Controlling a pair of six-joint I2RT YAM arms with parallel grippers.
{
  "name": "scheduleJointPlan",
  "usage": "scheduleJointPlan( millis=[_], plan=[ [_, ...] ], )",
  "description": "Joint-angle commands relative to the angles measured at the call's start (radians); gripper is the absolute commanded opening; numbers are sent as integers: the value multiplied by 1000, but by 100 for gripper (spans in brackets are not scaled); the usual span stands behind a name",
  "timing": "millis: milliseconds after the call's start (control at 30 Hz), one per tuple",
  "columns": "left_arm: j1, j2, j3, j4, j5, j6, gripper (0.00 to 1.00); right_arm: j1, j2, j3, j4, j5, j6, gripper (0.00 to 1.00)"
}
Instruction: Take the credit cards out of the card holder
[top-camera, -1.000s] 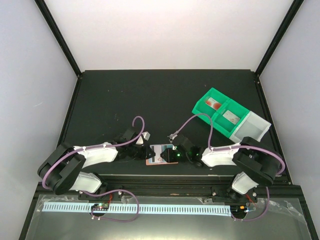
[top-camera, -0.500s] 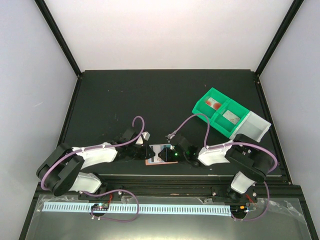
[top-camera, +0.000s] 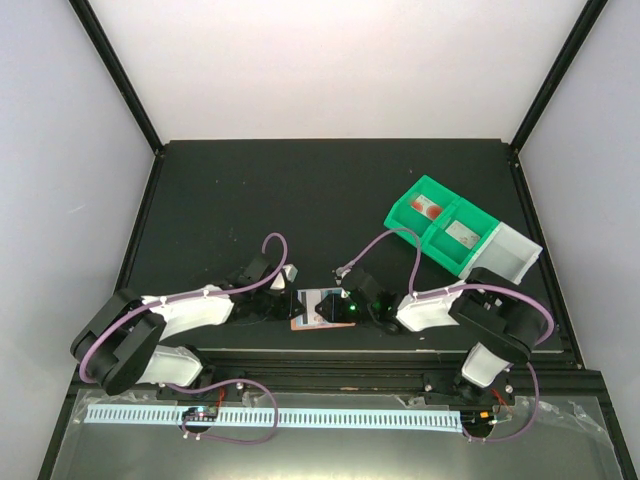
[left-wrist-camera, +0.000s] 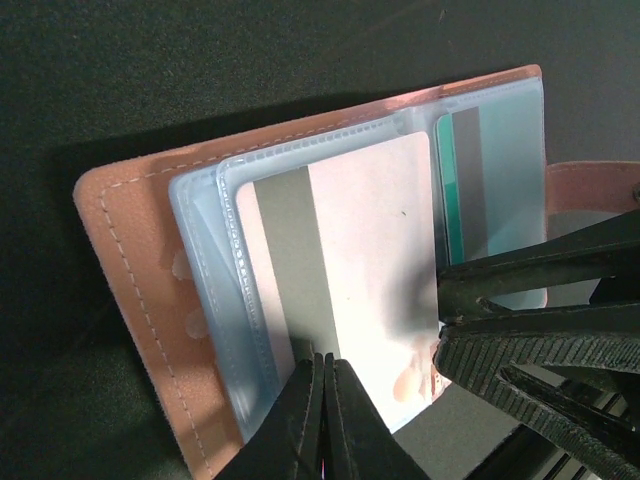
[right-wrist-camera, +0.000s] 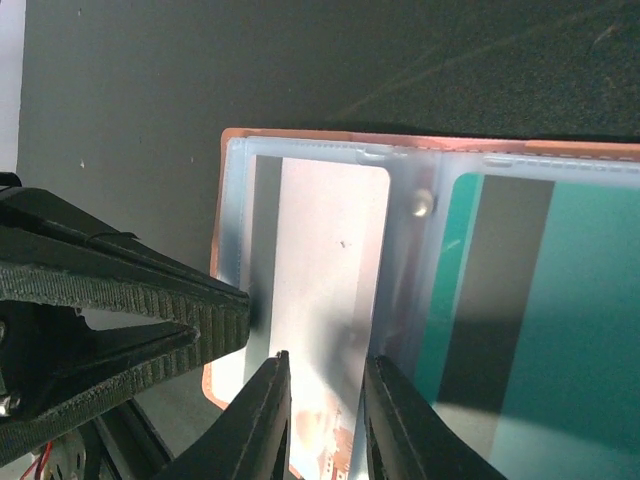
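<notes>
Black table (top-camera: 250, 200), green bin (top-camera: 440, 225) far right. The card holder (top-camera: 305, 314) lies open near the front edge, btwn both arms. Its clear sleeves (left-wrist-camera: 205, 250) hold a pale card (left-wrist-camera: 370, 250) w/ grey stripe and a teal card (left-wrist-camera: 500, 190). At the pale card's edge the left tool (left-wrist-camera: 322, 365) has tips together; actual pinch unclear. Over the same card the right tool (right-wrist-camera: 325, 362) has fingers slightly apart.

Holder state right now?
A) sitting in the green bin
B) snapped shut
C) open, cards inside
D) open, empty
C: the holder lies open on the table, with a pale card and a teal card tucked inside.
</notes>
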Motion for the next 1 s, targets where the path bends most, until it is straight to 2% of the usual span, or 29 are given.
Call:
scheduleJointPlan(
  millis=[0,200,467,700,967],
  plan=[
    [-1,19,-24,3,-20,2,2,-5,22,-18,71,-11,27,24],
    [0,10,-27,0,-29,8,2,-15,42,-46,160,-48,63,21],
    [0,23,-18,14,-11,2,5,-38,43,-69,226,-81,74,1],
    [0,-20,14,-40,-40,19,14,-55,13,-123,249,-58,99,1],
    [1,41,-8,21,-43,15,12,-60,-36,-184,265,-32,101,1]
  ],
)
